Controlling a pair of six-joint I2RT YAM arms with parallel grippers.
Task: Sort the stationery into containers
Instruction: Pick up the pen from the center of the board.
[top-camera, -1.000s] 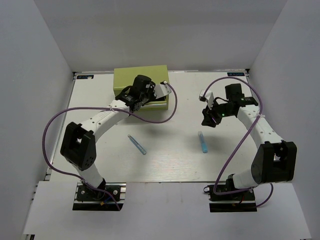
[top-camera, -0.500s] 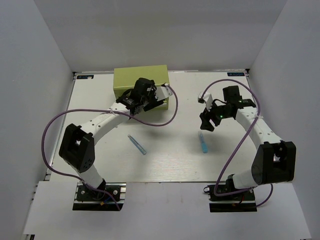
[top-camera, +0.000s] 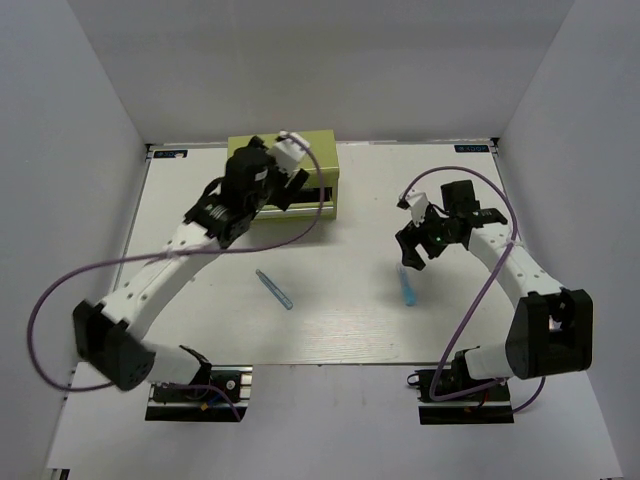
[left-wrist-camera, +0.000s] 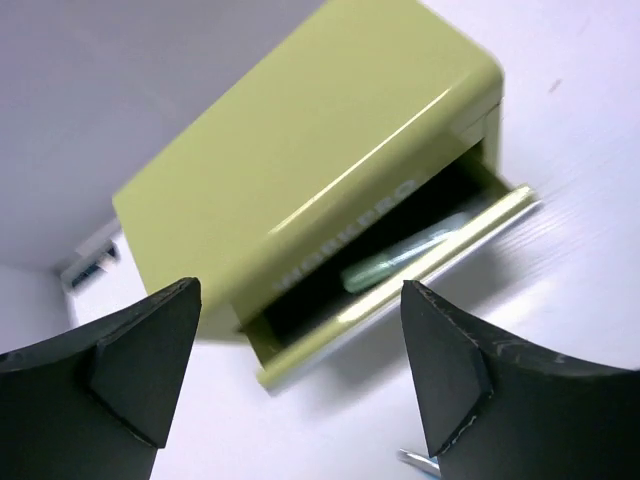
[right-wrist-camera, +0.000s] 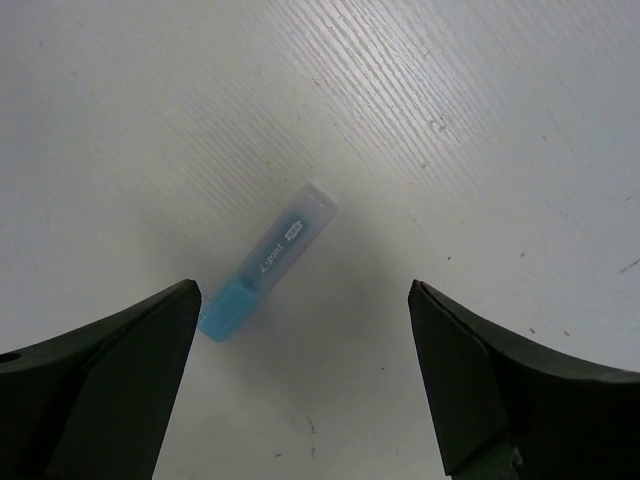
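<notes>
The olive-green cabinet (top-camera: 322, 150) (left-wrist-camera: 300, 150) stands at the back left with one drawer (left-wrist-camera: 400, 290) pulled out. A mint green pen (left-wrist-camera: 400, 262) lies inside that drawer. My left gripper (top-camera: 283, 190) (left-wrist-camera: 300, 370) hovers just in front of it, open and holding nothing. A thin blue pen (top-camera: 274, 289) lies on the table mid-left; its tip (left-wrist-camera: 415, 460) shows by my left gripper's right finger. A light blue pen (top-camera: 406, 285) (right-wrist-camera: 268, 262) lies mid-right. My right gripper (top-camera: 408, 250) (right-wrist-camera: 300, 375) hangs open just above it, and the pen sits near its left finger.
White walls close in the white table (top-camera: 340, 320) at the back and on both sides. Purple cables loop beside each arm. The two arm bases stand at the near edge.
The left gripper has opened and drawn back from the drawer, its arm swinging out to the left. The right gripper has opened wider and moved down towards the light blue pen.
</notes>
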